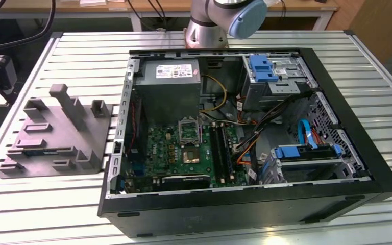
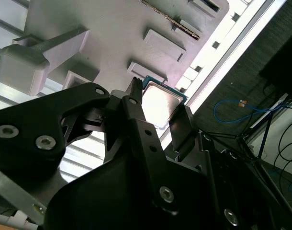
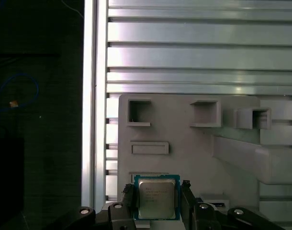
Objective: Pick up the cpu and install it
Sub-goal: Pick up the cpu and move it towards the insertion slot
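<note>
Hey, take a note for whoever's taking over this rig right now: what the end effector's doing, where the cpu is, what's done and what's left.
End effector: shut on the cpu, with a finger against each of two opposite edges, seen in both wrist views.
Cpu: metal top towards the cameras, over the grey fixture plate on the slatted table. It is lifted clear of the plate.
Done: cpu grasped.
Left: the cpu is not yet in the black socket frame on the green board inside the open computer case.
</note>
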